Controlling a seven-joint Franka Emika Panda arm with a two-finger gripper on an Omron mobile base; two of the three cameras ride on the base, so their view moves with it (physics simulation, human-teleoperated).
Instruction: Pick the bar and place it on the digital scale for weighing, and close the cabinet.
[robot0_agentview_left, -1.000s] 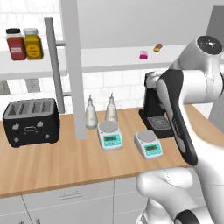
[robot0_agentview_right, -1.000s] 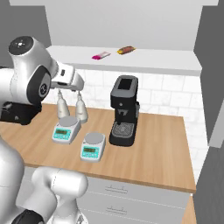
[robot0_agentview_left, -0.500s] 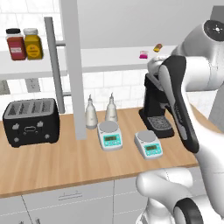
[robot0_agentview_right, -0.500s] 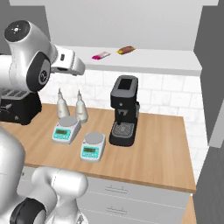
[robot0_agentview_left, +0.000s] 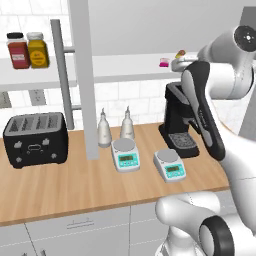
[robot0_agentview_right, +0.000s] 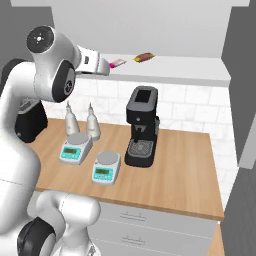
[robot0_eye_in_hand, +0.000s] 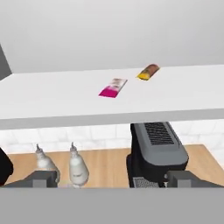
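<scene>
While the cabinet stands open:
surface (robot0_agentview_left: 75, 185): wood, two scales, toaster (robot0_agentview_left: 35, 138)
shelf (robot0_eye_in_hand: 52, 100): bar (robot0_eye_in_hand: 113, 87)
claw (robot0_eye_in_hand: 111, 178): wide, empty

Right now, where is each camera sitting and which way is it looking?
Left base view: sits behind the arm on its left, looking forward and down at the counter, toaster and two scales; the white arm rises at right.
Right base view: sits behind on the right, facing the coffee machine and shelf; the arm rises at left.
Hand view: sits on the hand, looking along the open tool at the pink bar on the shelf.
Shared: all three show the bar, shelf and coffee machine.
</scene>
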